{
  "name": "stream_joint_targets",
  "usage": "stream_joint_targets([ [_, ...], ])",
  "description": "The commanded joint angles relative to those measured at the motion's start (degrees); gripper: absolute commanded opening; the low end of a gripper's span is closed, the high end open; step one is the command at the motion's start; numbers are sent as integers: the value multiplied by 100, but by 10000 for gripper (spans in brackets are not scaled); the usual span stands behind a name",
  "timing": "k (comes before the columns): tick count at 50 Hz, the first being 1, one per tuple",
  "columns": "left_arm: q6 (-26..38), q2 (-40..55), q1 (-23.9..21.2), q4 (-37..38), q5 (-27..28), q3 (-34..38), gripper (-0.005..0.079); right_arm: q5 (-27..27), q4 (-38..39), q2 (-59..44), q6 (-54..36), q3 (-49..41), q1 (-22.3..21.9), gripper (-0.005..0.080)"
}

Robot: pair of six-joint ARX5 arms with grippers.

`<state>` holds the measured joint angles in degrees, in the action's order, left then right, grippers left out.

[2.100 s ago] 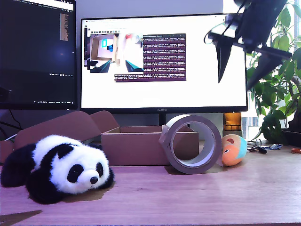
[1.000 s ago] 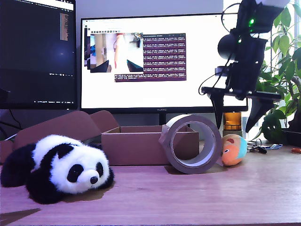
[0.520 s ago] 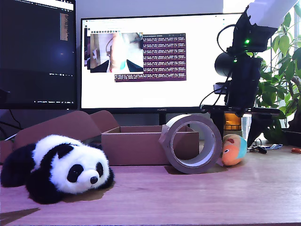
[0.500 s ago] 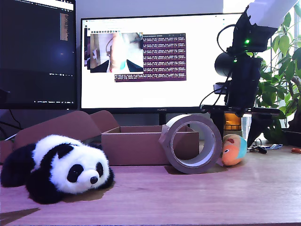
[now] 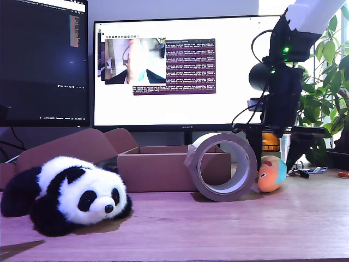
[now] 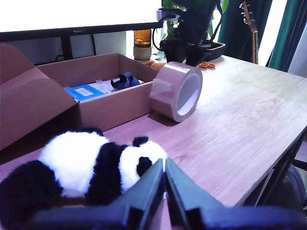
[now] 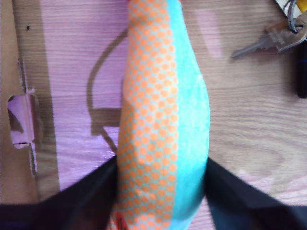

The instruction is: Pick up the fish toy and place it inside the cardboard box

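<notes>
My second gripper, lowered over the fish toy, jaws spread with one dark finger on each flank of the plush. The fish lies on the wooden desk, just beside the tape roll on the side away from the cardboard box; a bunch of keys lies near the fish on its far side from the roll. Whether the fingers already press the plush cannot be told; they look close against it but not yet squeezing.

The step in hand is judged to be the closing of the grasp. To do it well, the fingers should meet the fish across its narrow width, near its middle, so the soft body does not squirm out at either end. The jaws need to sit low enough to catch the bulk of the plush, not only its top. The tape roll stands very close; the finger on that side should not nudge it. The lift must then clear the roll before travelling to the box, which lies beyond it and already holds a few blue items.

My first gripper rests with its jaws pressed together, empty, beside the panda, well away from the fish.
</notes>
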<state>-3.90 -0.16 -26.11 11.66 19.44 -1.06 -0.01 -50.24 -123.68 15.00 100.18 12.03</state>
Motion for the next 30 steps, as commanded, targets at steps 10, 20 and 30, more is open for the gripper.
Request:
stream_joint_targets([
  [10,48,-22,-4,57,-46,116,-12,-26,68,-214,22,90,74,68],
  [20,48,-22,-4,57,-46,116,-12,-24,-343,-205,17,442,81,68],
  [30,48,-22,-4,57,-44,116,-12,-24,-914,-205,15,979,70,68],
])
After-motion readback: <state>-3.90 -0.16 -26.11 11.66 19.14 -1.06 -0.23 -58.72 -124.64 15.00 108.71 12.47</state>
